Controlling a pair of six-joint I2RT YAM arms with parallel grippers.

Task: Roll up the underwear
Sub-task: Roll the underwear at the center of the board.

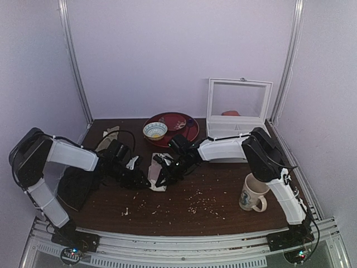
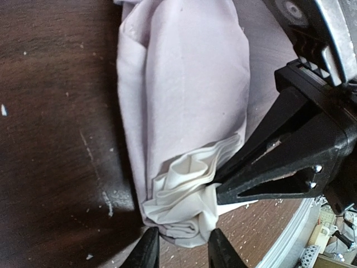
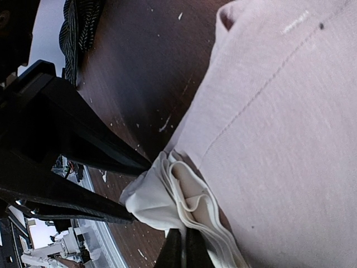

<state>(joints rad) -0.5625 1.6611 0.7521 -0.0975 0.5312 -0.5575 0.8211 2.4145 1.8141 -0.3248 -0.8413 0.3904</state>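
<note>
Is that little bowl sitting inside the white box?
No, the bowl sits on the red plate, beside the white box.

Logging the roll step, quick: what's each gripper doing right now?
Left gripper: fingers apart on either side of the underwear's rolled end; cannot tell whether it grips.
Right gripper: closed on the underwear.

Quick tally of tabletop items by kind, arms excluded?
Cloths: 3 (underwear, black cloth, beige cloth)
Dishes: 3 (plate, bowl, mug)
Boxes: 1 (white box)
Total: 7
</note>
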